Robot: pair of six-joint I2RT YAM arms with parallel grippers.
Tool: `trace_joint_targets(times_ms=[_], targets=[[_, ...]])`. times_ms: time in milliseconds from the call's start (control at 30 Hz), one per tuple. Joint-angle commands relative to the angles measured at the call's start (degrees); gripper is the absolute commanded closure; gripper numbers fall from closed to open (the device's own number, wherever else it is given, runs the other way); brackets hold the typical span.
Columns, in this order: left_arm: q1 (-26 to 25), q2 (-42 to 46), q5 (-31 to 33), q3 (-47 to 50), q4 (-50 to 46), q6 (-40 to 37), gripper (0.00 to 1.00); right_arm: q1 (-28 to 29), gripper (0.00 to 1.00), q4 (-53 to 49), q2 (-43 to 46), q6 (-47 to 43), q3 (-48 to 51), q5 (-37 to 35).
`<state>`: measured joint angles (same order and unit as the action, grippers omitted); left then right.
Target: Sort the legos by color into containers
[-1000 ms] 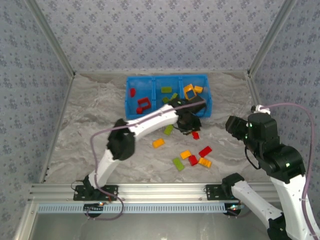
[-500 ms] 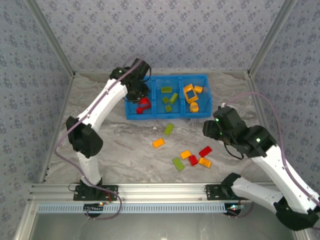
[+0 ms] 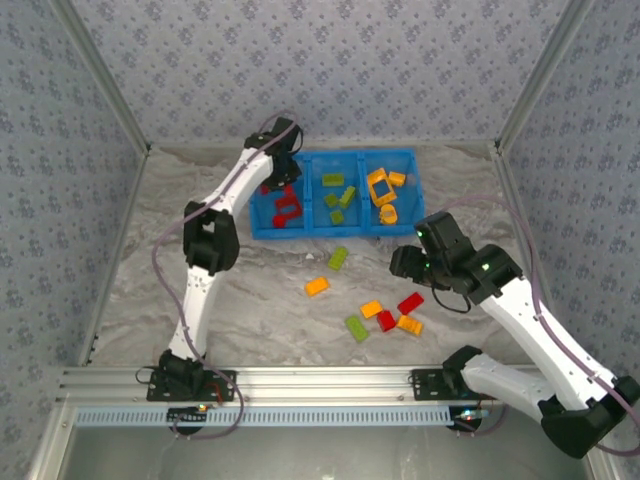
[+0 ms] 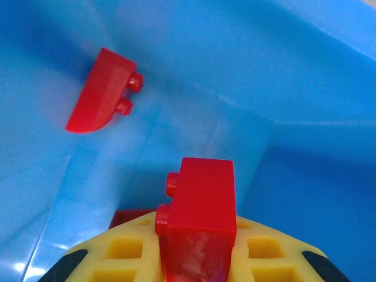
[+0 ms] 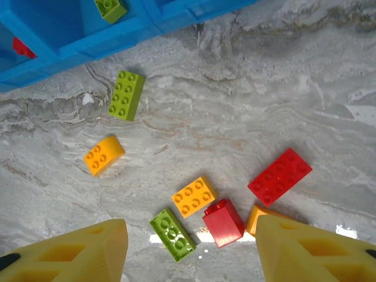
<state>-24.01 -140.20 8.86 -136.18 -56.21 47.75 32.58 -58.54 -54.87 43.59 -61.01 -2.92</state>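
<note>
- Left gripper (image 3: pixel 277 178) is closed on a red brick (image 4: pixel 200 217). The long axis of the brick runs straight out from between the fingers (image 4: pixel 123 252), and its studs face left in the wrist view.
- This brick hangs over the left compartment (image 4: pixel 147 147) of the bin (image 3: pixel 330 231), which stands by the far edge of the tabletop (image 3: pixel 200 290).
- One curved red brick (image 4: pixel 103 91) lies ahead and to the left, apart from it.
- I judge that only letting go is needed here, because the colour matches.
- Right gripper (image 5: pixel 189 229) is open and empty above the loose bricks (image 5: pixel 194 196) near the middle of the tabletop.
- One small red brick (image 5: pixel 223 222) lies just ahead of it, so the right arm is nearer to this group.
</note>
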Motion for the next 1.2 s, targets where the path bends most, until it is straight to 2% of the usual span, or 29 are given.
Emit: trace_joint_targets(times_ms=[0,100,300,500,633,800,933,1033,1133,1167], targets=[[-0.22,-0.72,2.64,-3.19,0.66,-1.98,0.88,-2.62,0.37,-5.45,0.32,2.38,3.58,5.23],[-0.13,-2.06,2.87,-3.04,0.26,-2.45,0.87,-4.97,0.38,-9.50,-0.89,4.70,7.37,6.27],[0.19,-3.54,1.47,-2.87,-0.13,-2.65,0.84,-4.45,0.35,-13.09,-3.16,9.90,12.80,3.61],[0.28,-4.47,0.47,-3.57,-1.31,-3.87,0.78,-3.18,0.32,-1.60,-6.54,20.64,18.07,7.75],[0.38,-4.33,-0.15,-3.65,-1.81,-4.74,0.71,-3.21,0.26,6.00,-9.83,23.34,22.37,9.12],[0.37,-3.69,-0.68,-4.73,-2.43,-6.10,0.57,-5.49,0.26,3.69,-7.43,24.59,24.37,8.63],[0.37,-2.57,-1.02,-4.88,-2.68,-6.79,0.49,-6.25,0.38,-0.83,-0.12,39.18,27.07,8.21],[0.19,-0.82,-1.18,-5.03,-2.81,-7.23,0.47,-6.53,0.36,-4.38,5.01,51.90,28.24,6.94],[-0.56,1.82,-0.90,-4.76,-3.62,-7.33,0.44,-8.02,0.36,-8.75,6.13,61.78,27.66,5.86],[-1.02,3.34,-0.64,-3.92,-3.69,-7.43,0.43,-8.78,0.36,-7.48,6.18,63.62,28.17,6.20]])
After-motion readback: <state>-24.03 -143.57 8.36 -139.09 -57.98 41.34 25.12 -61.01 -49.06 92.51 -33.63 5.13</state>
